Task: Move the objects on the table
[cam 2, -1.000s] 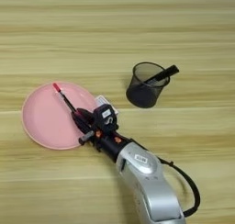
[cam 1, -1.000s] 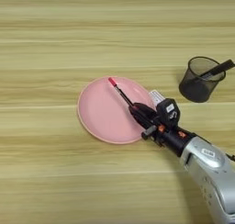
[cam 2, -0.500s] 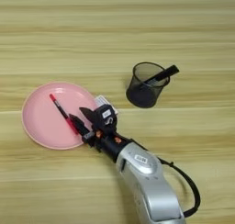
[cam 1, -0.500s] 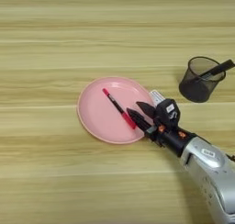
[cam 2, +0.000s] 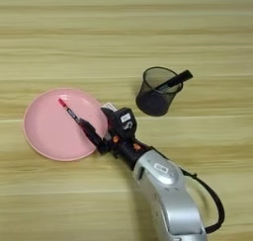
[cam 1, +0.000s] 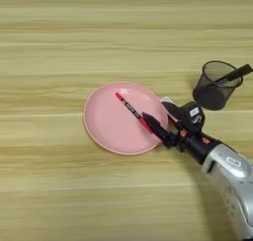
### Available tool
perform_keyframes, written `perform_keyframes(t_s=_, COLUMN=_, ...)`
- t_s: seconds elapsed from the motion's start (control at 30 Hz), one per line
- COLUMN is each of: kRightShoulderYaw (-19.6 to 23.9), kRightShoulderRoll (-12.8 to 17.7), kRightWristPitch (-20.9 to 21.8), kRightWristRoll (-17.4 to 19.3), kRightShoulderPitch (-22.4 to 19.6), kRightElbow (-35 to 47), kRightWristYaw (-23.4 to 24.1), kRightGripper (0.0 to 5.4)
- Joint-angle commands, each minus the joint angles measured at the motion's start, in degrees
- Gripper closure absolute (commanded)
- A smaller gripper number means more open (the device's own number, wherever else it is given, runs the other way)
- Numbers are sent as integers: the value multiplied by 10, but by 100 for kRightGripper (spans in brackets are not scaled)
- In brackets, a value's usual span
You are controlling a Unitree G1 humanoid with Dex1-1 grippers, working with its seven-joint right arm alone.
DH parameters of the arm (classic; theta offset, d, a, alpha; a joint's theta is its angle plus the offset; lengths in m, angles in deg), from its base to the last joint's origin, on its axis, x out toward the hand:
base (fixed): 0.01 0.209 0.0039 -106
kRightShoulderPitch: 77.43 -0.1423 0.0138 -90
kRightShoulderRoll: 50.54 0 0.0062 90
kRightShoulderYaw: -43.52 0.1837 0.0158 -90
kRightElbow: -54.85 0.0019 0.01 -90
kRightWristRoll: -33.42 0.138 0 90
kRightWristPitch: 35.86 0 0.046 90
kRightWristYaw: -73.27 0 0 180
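Note:
A round pink plate lies on the light-wood table. On its right half rests a thin red-and-black pen, slanting toward the near right. My right gripper stands open at the plate's right rim, one black finger over the pen's near end and the other toward the rim's far side. A small white card peeks out behind the gripper, mostly hidden. To the far right stands the black mesh pen cup with a black marker leaning in it.
My silver forearm runs from the gripper toward the bottom edge, with a black cable looping beside it. Bare wood stretches around the plate and the cup.
A few seconds ago the gripper was shut on the pen above the plate. It has opened, and the pen has dropped onto the plate and lies free.

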Motion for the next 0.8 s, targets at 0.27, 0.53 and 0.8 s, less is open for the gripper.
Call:
perform_keyframes(t_s=0.27, kRightShoulderYaw=67, kRightShoulderRoll=22, kRightWristPitch=27, kRightWristRoll=8, kRightShoulderPitch=-41, kRightElbow=6, kRightWristYaw=17, kRightGripper=61)
perform_keyframes(t_s=0.53, kRightShoulderYaw=93, kRightShoulderRoll=25, kRightWristPitch=38, kRightWristRoll=8, kRightShoulderPitch=-37, kRightElbow=-17, kRightWristYaw=19, kRightGripper=4)
perform_keyframes(t_s=0.8, kRightShoulderYaw=108, kRightShoulderRoll=28, kRightWristPitch=48, kRightWristRoll=3, kRightShoulderPitch=-34, kRightElbow=-41, kRightWristYaw=23, kRightGripper=4)
